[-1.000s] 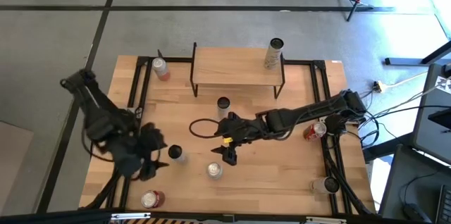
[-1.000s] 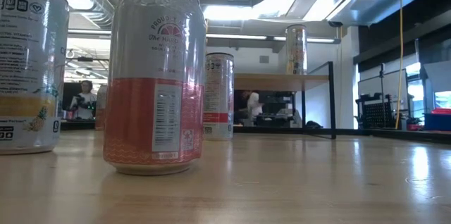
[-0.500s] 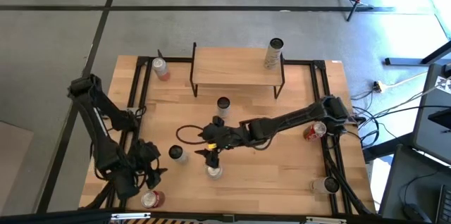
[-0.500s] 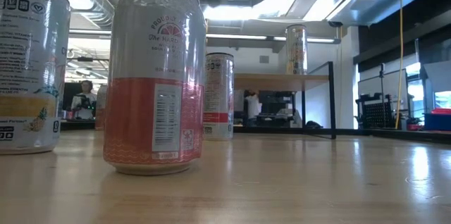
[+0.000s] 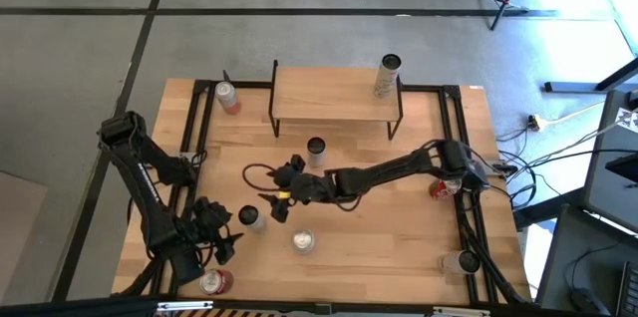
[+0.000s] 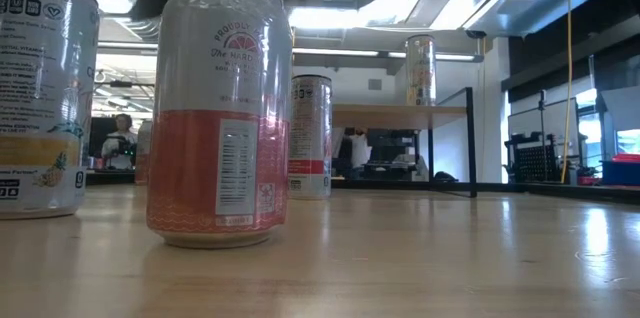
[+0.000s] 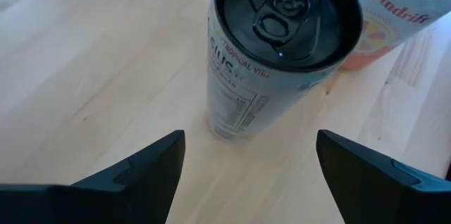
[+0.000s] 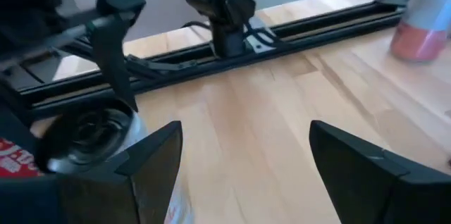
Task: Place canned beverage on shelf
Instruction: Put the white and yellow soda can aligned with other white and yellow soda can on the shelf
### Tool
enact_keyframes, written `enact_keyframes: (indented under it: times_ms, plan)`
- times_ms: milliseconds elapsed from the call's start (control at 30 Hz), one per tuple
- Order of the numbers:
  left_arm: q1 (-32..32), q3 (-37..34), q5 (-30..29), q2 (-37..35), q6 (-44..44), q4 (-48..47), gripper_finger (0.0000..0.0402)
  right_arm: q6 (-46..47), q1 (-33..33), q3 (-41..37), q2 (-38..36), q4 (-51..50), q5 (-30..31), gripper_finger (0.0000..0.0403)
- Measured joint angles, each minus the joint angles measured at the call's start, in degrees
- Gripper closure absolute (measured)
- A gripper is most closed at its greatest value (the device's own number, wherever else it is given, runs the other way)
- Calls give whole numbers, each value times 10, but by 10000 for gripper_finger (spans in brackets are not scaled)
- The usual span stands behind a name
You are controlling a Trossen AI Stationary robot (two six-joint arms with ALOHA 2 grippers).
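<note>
The shelf point(image 5: 337, 93) stands at the table's far side with one tall can point(image 5: 387, 76) upright on its top board. A black-topped Celsius can point(image 5: 248, 217) stands upright on the table at the near left; it also shows in the left wrist view point(image 7: 282, 48). My left gripper point(image 5: 217, 237) is open just left of this can, and its fingers point(image 7: 141, 175) stand short of it. My right gripper point(image 5: 276, 204) is open close to the can's right side, with the can beside one finger in the right wrist view point(image 8: 84, 136). Neither gripper holds anything.
Other cans stand upright on the table: a Spindrift can point(image 5: 303, 242) near the front, a silver can point(image 5: 316, 148) before the shelf, a red-and-white can point(image 5: 228, 98) at the far left, a red can point(image 5: 214, 281) at the front left, and two cans point(image 5: 444, 187) point(image 5: 461, 260) at the right.
My right gripper has swept toward the table's left edge, from beside the Spindrift can to close by the black-topped can, staying open. My left gripper has come down toward the table as its arm reached down. No can has moved.
</note>
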Motion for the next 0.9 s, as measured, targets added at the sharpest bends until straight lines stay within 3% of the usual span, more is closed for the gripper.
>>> enact_keyframes:
  times_ms: [167, 900]
  plan:
    - [0, 0, -3, 0, 0, 0, 94, 0, -4, 0, 19, 46, -30, 105]
    - [39, 0, -31, 0, 26, -6, 94, -2, 1, 0, 19, 34, -49, 105]
